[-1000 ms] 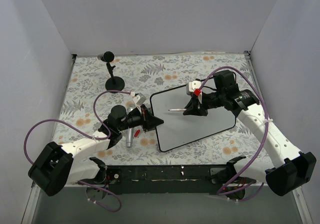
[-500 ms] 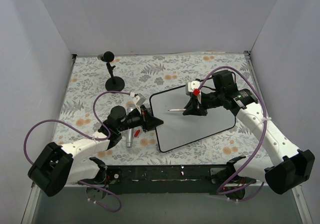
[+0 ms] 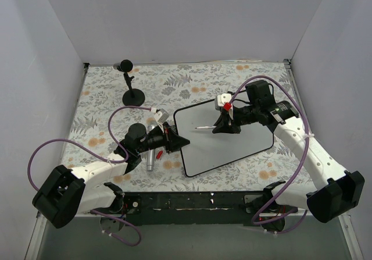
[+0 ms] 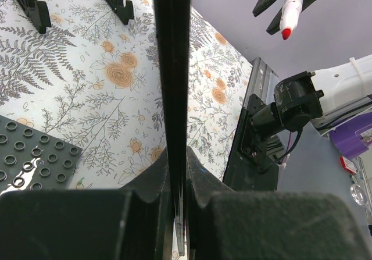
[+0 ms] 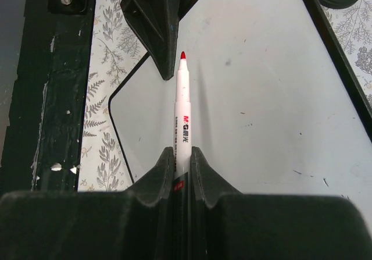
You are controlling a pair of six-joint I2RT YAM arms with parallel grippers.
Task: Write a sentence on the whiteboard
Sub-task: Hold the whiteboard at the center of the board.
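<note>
The whiteboard [image 3: 232,143] is held up over the middle of the floral table, glossy white with a thin black edge. No red sentence shows on it, only a few tiny specks. My left gripper [image 3: 180,141] is shut on the board's left edge, which runs as a black strip [image 4: 171,68] between its jaws [image 4: 177,155]. My right gripper [image 3: 224,126] is shut on a white marker [image 5: 183,114] and holds it over the board [image 5: 273,85]. The marker's red tip points toward the left gripper. In the left wrist view the marker [image 4: 289,10] hangs clear of the board.
A black stand with a round base [image 3: 132,94] is at the back left. A grey cylinder [image 3: 150,160] and a small red piece [image 3: 158,154] lie by the left gripper. A dark perforated plate [image 4: 32,155] lies under the board. Grey walls surround the table, and a black rail [image 3: 192,202] runs along its near edge.
My right arm has shifted slightly to the left and away from the near edge, and the marker has barely moved. The left gripper and the board have stayed still.
</note>
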